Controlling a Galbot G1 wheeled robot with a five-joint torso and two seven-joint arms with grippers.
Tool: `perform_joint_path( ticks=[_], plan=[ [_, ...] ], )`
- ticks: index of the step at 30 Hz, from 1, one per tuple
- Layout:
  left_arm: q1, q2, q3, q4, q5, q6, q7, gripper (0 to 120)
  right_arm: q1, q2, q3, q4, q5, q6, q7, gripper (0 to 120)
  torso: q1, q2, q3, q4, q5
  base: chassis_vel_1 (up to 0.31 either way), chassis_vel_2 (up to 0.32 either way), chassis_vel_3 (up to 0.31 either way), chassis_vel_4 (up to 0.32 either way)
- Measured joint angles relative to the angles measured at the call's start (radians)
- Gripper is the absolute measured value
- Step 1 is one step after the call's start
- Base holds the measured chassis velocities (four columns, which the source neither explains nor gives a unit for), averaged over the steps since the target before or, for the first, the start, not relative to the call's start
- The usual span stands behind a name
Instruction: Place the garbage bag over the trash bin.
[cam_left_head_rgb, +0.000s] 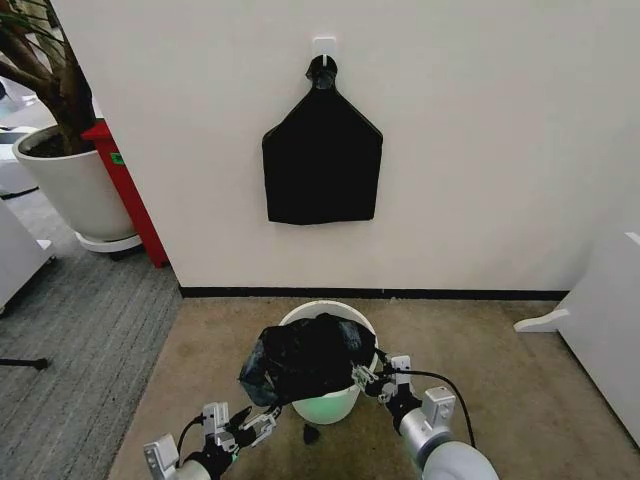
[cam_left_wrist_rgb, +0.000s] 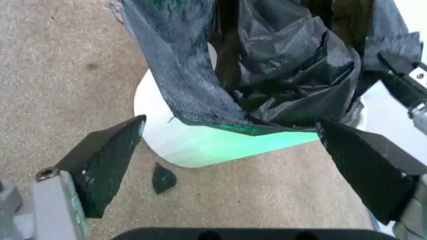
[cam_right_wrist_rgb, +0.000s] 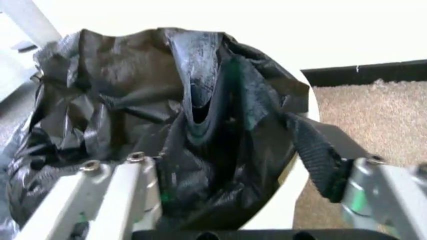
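Both pincers matter: right pincer (cam_left_head_rgb: 371, 381), closing on the garbage bag (cam_left_head_rgb: 305, 355) at the trash bin (cam_left_head_rgb: 325, 405) rim's 3 o'clock, should stretch outward while the wide-open left pincer (cam_left_head_rgb: 252, 425) regrips at 8 o'clock.

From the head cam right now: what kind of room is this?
Likely an office corner or lobby: brown carpet against a plain white wall with a black baseboard, and a potted tree beside a red stand.
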Motion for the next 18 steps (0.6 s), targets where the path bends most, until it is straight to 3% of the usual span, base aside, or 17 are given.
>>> perform_joint_path(
  ticks=[7,18],
  plan=[
    [-0.022,-0.035,0.011,0.034,0.033,0.002,0.023,100,0.005,0.002,0.002,-0.005,0.002,0.003,0.002,37,0.000,0.000,0.000,-0.0001,0.0000,0.000,0.000,0.000,0.000],
    [-0.047,-0.144,0.020,0.087,0.033,0.004,0.032,100,0.016,0.000,0.003,0.006,0.024,0.005,0.041,11,0.000,0.000,0.000,0.0000,0.0001,0.000,0.000,0.000,0.000]
  ],
)
